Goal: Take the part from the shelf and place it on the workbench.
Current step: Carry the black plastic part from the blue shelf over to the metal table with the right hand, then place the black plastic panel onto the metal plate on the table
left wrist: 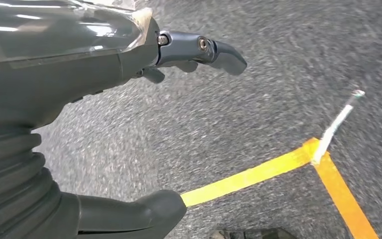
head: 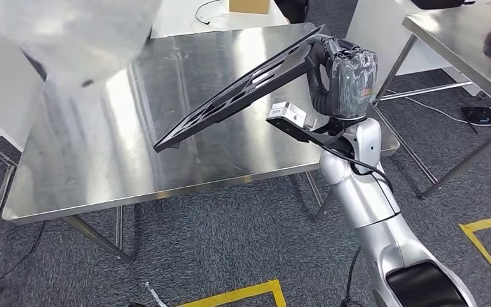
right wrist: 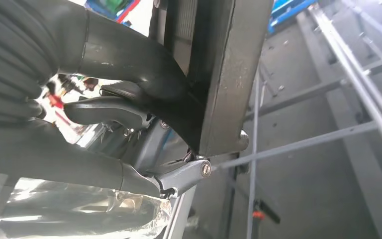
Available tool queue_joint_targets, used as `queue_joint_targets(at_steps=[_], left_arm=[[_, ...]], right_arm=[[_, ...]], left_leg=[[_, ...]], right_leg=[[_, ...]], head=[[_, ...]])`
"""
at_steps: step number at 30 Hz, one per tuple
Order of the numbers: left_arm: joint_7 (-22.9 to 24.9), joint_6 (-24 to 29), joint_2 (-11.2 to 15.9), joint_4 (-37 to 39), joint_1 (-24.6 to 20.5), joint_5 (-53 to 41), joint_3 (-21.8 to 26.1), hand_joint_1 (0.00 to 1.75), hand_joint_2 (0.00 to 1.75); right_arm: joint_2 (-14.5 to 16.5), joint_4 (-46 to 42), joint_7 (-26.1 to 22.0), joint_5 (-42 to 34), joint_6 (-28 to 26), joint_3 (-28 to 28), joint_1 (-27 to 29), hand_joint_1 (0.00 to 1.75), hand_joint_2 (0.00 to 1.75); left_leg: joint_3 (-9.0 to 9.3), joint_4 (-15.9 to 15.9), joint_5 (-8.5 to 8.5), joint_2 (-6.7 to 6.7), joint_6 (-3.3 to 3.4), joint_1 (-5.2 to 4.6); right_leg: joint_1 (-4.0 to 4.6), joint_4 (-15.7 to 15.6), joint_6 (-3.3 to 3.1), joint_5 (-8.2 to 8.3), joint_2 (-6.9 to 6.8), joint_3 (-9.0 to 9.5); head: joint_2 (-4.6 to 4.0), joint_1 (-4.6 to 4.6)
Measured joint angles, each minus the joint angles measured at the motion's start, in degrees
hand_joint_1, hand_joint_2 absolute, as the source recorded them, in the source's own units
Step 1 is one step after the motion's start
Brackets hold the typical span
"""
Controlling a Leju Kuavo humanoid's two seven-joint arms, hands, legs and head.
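Observation:
The part [head: 243, 86] is a long flat black frame with cut-outs, held tilted above the steel workbench [head: 89, 153]. My right hand [head: 348, 73] grips its far end over the bench's right side; the lower end hangs just above the bench surface. In the right wrist view, my right hand's fingers [right wrist: 179, 177] and thumb clamp the part's dark edge [right wrist: 224, 74]. My left hand [left wrist: 129, 64] hangs over the carpet with its fingers [left wrist: 219, 50] apart and nothing in it.
A second steel table [head: 460, 45] stands at the right, with cables on the floor beneath. Yellow tape lines [head: 486, 236] mark the grey carpet, and a small white stick [left wrist: 335, 124] lies on the tape corner [left wrist: 323, 159]. A blurred pale shape [head: 70, 32] covers the upper left.

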Motion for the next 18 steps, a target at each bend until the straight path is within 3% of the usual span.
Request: queue_joint_targets(at_steps=[1, 3, 5, 7, 8, 10, 12, 14, 15, 16, 18], left_arm=[[0.00, 0.00, -0.01, 0.00, 0.01, 0.00, -0.01, 0.00, 1.75], [0.00, 0.00, 0.00, -0.01, -0.01, 0.00, -0.03, 0.00, 1.75], [0.01, 0.00, 0.02, -0.01, 0.04, 0.00, -0.05, 0.00, 1.75], [0.02, 0.01, 0.08, -0.01, 0.20, 0.00, -0.05, 0.00, 1.75], [0.02, 0.01, 0.11, -0.01, 0.29, 0.00, -0.05, 0.00, 1.75], [0.02, 0.02, 0.15, -0.02, 0.28, -0.01, -0.08, 0.00, 1.75], [0.03, 0.02, 0.07, -0.02, 0.15, -0.05, -0.11, 0.00, 1.75], [0.12, 0.01, -0.05, -0.02, 0.12, -0.12, -0.14, 0.00, 1.75], [0.21, -0.02, -0.11, -0.02, 0.13, -0.17, -0.16, 0.00, 1.75], [0.32, -0.05, -0.16, -0.03, 0.13, -0.25, -0.22, 0.00, 1.75], [0.46, -0.16, -0.18, -0.05, 0.07, -0.49, -0.47, 0.00, 1.75]], right_arm=[[-0.01, 0.00, 0.00, 0.01, 0.00, 0.08, 0.05, 1.75, 1.75], [-0.03, 0.01, 0.00, 0.01, 0.00, 0.20, 0.03, 1.75, 1.75], [-0.06, 0.05, 0.02, 0.01, 0.01, 0.29, 0.10, 1.75, 1.75], [-0.02, 0.07, 0.09, 0.13, 0.05, 0.35, 0.14, 1.75, 1.75], [0.05, 0.07, 0.13, 0.28, 0.09, 0.38, 0.09, 1.75, 1.75], [0.19, 0.08, 0.23, 0.80, 0.13, 0.44, -0.03, 1.75, 1.75], [0.20, 0.09, 0.60, 1.51, 0.15, 0.54, -0.02, 1.75, 1.75], [0.15, 0.11, 1.19, 2.27, 0.20, 0.67, 0.12, 1.75, 1.75], [0.15, 0.13, 1.52, 2.65, 0.28, 0.75, 0.19, 1.75, 1.75], [0.15, 0.13, 1.89, 3.06, 0.44, 0.85, 0.24, 1.75, 1.75], [0.14, 0.10, 2.63, 3.90, 0.93, 0.98, 0.25, 1.75, 1.75]], left_leg=[[0.02, 0.05, 0.03, -0.81, -0.09, 0.10], [-0.16, 0.33, 0.02, -2.34, -0.59, 0.20], [-0.63, 0.50, 0.14, -3.53, -1.38, 0.15], [-1.01, 0.28, 0.47, -4.49, -2.09, 0.20], [-1.22, 0.41, 0.39, -4.13, -2.36, 0.17], [-2.72, 3.29, -1.45, -1.17, -2.83, 0.01], [-6.16, 10.53, -5.08, 2.32, -3.22, 0.07], [-8.98, 16.46, -7.08, 3.26, -3.41, 0.28], [-8.87, 16.46, -6.58, 3.34, -3.42, 0.32], [-7.57, 14.16, -5.18, 3.41, -3.34, 0.35], [-2.95, 6.16, -2.16, 3.92, -2.94, 0.25]], right_leg=[[-0.21, -3.01, 0.57, 1.54, 0.23, 1.23], [-0.80, -11.50, 1.50, 5.03, 2.22, 5.14], [-1.01, -15.75, 1.24, 6.61, 3.49, 7.12], [-0.91, -15.98, 0.30, 6.85, 2.58, 7.17], [-0.99, -16.05, -0.12, 6.97, 2.07, 7.24], [-1.27, -16.23, -1.14, 7.06, 1.01, 7.45], [-1.02, -16.24, -1.79, 6.96, 0.07, 7.48], [-0.80, -16.22, -1.89, 6.91, -0.84, 7.43], [-0.77, -16.22, -1.89, 6.89, -1.20, 7.44], [-0.78, -16.21, -1.89, 6.87, -1.49, 7.49], [-0.62, -16.21, -1.71, 6.75, -1.83, 7.60]], head=[[0.00, 0.01], [0.00, 0.03], [0.00, 0.00], [0.00, -0.04], [0.00, -0.06], [0.00, -0.23], [0.00, -0.38], [0.00, -0.37], [0.00, -0.38], [0.00, -0.38], [0.00, -0.38]])
